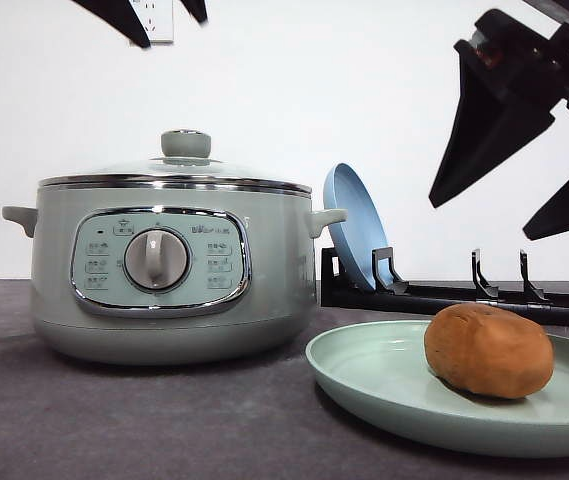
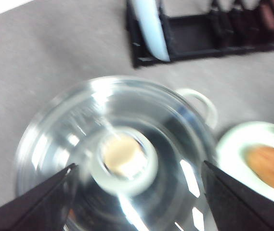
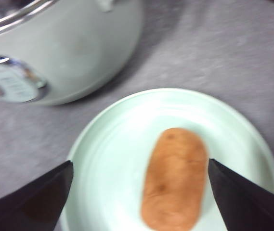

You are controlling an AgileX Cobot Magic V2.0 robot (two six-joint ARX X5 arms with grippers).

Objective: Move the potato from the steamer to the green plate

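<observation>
An orange-brown potato (image 1: pixel 488 350) lies on its side on the pale green plate (image 1: pixel 364 375), resting near the middle of the plate. The plate sits on the dark grey table (image 1: pixel 114 420), just beside the steamer's base and apart from it. The steamer is a round sage-green pot with a central dial on its control panel, and its glass lid (image 1: pixel 179 170) is on, knob upright.

Behind the plate stands a black dish rack (image 1: pixel 444 290) holding a blue plate (image 1: pixel 356 225) on edge (it leans toward the steamer's side handle).

The right gripper (image 1: pixel 524 170) hangs in the air above the potato, its two dark fingers spread wide and holding nothing; in the right wrist view the fingers flank the potato well clear of it. The left gripper (image 2: pixel 137 202) hovers above the steamer lid, its jaws also spread wide and empty, one finger to each side of the lid's knob (image 2: pixel 123 156).
</observation>
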